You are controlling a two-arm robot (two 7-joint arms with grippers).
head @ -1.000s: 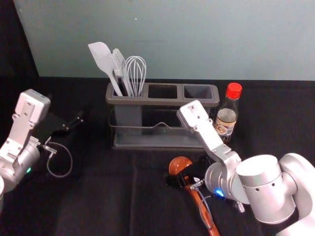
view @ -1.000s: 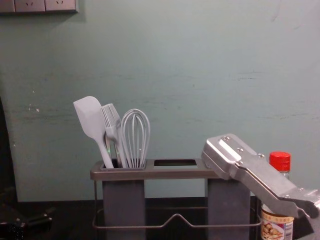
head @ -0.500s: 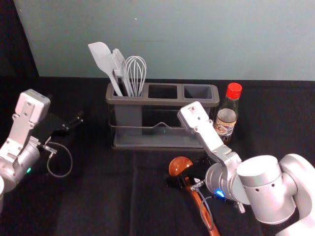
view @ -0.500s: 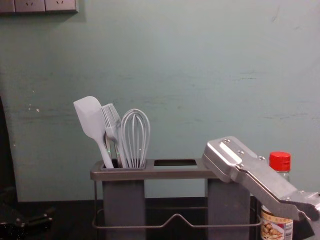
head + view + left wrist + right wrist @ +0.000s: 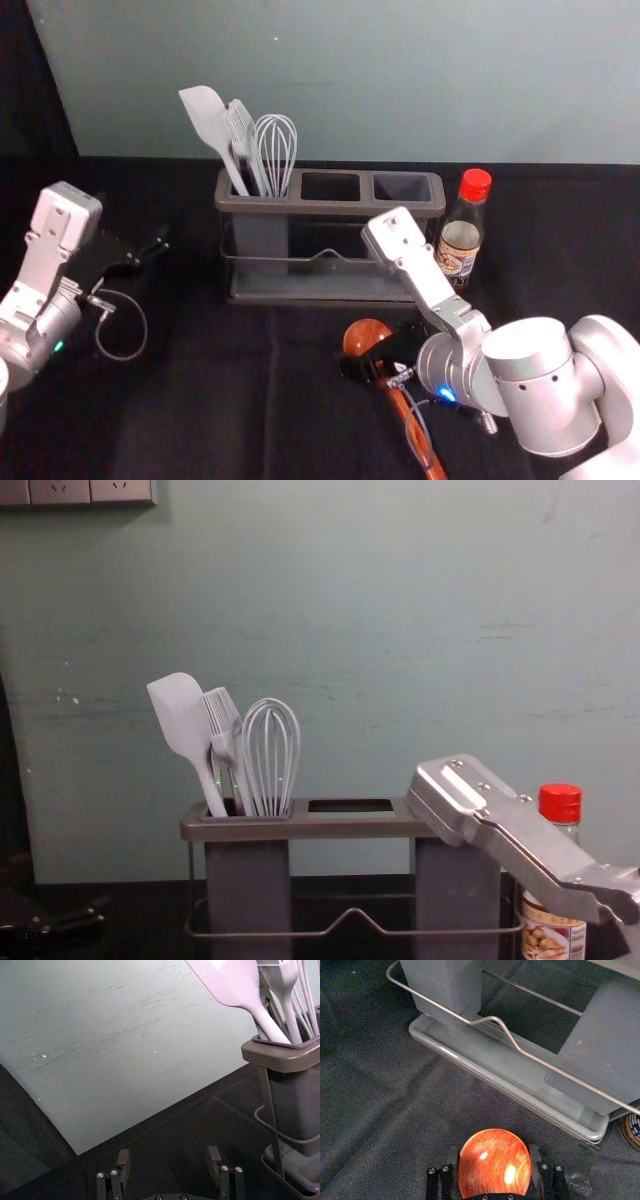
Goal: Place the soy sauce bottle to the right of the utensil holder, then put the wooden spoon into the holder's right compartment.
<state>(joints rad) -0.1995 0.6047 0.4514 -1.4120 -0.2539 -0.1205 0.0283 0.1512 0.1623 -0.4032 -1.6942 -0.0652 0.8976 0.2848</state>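
The soy sauce bottle (image 5: 460, 240), red-capped, stands upright just right of the grey utensil holder (image 5: 330, 207). In front of the holder lies the wooden spoon (image 5: 367, 335), bowl toward the holder. My right gripper (image 5: 380, 347) is down at the bowl end. In the right wrist view the open right gripper (image 5: 494, 1161) has its fingers on either side of the round bowl (image 5: 495, 1162); whether they touch it, I cannot tell. At the left, my idle left gripper (image 5: 138, 224) hangs over the cloth; the left wrist view shows the left gripper (image 5: 168, 1159) open with nothing between its fingers.
A white spatula (image 5: 205, 115), a brush and a whisk (image 5: 276, 145) stand in the holder's left compartment. The middle and right (image 5: 403, 187) compartments hold nothing visible. A wall rises behind the table. My right forearm passes in front of the holder's right end and the bottle.
My right arm has sunk very slightly, with its gripper staying around the spoon's bowl end. The left arm, bottle and holder have not moved.
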